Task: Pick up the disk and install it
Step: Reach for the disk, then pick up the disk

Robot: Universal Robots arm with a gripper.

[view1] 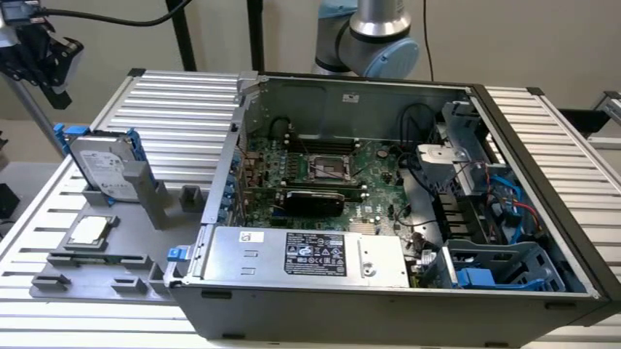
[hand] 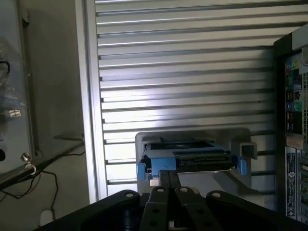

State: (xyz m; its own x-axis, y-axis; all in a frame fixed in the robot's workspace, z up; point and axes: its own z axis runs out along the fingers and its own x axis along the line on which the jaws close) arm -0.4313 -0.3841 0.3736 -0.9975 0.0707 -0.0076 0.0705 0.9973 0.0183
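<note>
The disk [view1: 101,166] stood on edge in a grey holder [view1: 145,196] on the slatted table [view1: 185,109]. In the exterior view it was at nine o'clock from the open computer case [view1: 388,182]. The gripper [view1: 43,62] hung at eleven o'clock from the disk, well apart, its jaws clenched on nothing.

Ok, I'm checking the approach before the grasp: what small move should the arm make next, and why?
Probably lower the pincer straight toward the disk. The disk stands upright in its grey holder, untouched, and the pincer hangs clear above it, roughly lined up over its top edge.
</note>
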